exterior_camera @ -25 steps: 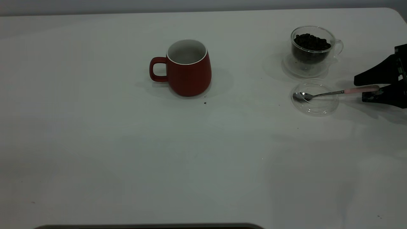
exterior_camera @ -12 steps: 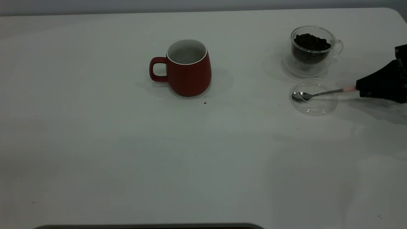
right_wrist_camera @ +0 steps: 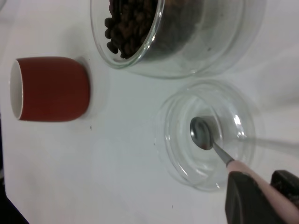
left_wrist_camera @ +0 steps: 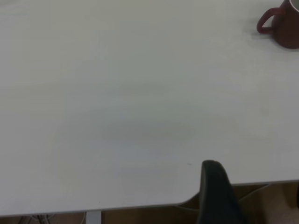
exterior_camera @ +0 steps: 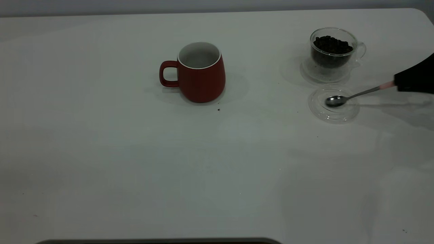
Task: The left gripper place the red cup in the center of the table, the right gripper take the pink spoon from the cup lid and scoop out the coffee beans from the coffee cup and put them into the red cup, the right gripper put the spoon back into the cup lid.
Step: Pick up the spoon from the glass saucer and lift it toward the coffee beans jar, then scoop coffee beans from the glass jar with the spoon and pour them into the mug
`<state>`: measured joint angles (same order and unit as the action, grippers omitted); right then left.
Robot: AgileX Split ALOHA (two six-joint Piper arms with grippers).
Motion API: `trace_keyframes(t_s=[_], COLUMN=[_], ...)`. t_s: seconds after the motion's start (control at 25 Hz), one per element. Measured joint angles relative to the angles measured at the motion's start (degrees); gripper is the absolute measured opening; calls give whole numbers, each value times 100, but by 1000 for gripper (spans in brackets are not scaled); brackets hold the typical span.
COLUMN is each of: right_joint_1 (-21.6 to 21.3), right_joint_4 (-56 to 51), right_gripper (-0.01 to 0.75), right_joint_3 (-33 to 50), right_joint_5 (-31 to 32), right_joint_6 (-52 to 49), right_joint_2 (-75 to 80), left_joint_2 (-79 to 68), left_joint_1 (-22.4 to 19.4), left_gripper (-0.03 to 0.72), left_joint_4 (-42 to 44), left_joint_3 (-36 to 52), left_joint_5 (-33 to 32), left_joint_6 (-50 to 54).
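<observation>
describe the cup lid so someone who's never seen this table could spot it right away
On the white table, look to the right side, where a clear glass coffee cup full of dark beans stands on a saucer. Just in front of it lies the cup lid, a flat round clear glass disc with a raised rim. Unlike the cup, it is empty, with the pink spoon held over it.

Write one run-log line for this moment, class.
step: lifting spoon | right gripper: shut on spoon, bowl above lid | red cup: mid-table, looks empty | glass cup: holds beans
</observation>
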<state>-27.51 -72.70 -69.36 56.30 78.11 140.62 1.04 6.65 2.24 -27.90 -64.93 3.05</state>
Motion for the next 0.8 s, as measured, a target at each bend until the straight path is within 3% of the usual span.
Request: trace_keyframes(t_s=[0.28,0.52,0.8], right_joint_1=[-33,262,762], right_joint_4=[345,-270,-857], right_gripper=[109,109,109], right_joint_3=[0,5,24], right_joint_5=[516,574,-729], right_joint_6=[-169,-169,-184], right_joint_2=[-745,-1422,-1479], left_joint_2=[0,0,0], left_joint_1=[0,0,0], left_gripper=[463,463,463], left_joint_4=[0,0,0], left_joint_3=[0,0,0], left_joint_5=[0,0,0], left_joint_6=[0,0,0])
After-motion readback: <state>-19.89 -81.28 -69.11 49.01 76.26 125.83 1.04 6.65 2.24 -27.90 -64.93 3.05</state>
